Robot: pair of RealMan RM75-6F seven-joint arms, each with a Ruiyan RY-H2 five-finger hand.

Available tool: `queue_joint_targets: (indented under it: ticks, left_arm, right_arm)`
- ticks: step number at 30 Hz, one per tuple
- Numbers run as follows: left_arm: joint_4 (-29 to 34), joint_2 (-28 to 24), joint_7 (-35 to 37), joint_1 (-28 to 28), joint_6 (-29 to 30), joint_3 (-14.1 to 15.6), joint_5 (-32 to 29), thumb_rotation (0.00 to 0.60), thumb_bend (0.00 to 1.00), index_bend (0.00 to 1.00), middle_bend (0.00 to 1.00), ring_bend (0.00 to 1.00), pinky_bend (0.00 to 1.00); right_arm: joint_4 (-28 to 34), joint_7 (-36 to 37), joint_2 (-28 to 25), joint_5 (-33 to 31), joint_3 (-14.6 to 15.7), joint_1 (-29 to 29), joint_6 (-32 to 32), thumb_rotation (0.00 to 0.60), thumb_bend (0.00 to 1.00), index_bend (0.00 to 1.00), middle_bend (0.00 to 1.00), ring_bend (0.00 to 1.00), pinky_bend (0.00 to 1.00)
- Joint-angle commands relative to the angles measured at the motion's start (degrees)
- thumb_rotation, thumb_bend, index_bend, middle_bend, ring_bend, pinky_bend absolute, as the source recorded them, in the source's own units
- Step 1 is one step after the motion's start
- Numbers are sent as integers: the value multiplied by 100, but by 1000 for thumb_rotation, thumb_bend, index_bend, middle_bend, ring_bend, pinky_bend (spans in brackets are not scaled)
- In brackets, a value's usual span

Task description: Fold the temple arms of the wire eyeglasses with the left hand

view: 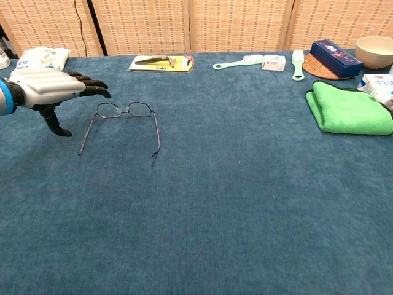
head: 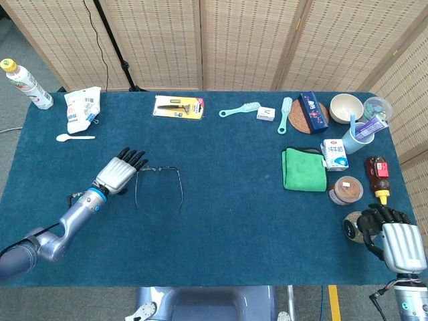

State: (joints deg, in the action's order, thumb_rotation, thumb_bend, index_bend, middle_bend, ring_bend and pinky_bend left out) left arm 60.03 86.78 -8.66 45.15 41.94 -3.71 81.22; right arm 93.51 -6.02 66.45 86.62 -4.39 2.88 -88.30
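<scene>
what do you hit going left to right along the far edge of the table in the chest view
white packet → yellow razor card → mint brush → small white box → second mint brush → blue box on a woven coaster → beige bowl

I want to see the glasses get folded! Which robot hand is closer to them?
The left hand. It hovers open right beside the wire eyeglasses, at their left temple arm, not touching. The right hand is far across the table, at its near right corner.
</scene>
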Motion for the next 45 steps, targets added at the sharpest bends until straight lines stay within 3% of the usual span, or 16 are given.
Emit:
queue_joint_targets:
  ticks: [1,13,45]
  left_arm:
    - [-105,108,47,82,-43,20,44,588,196,115,0,0,0]
    - [-512,479,183,273,-139,52,59,593,196,128,0,0,0]
    - [-657,637,447,305,-2,161,64,600,197,400,17,0,0]
  right_arm:
    - [8,-9,-13,-20,2,-21,-16,600,478,354,282,307,317]
    - [46,-37,-73,-57,3,-97,-90,600,478,354,282,307,317]
    - [91,-46,-101,-34,7,-161,-129,600,478,374,282,307,316]
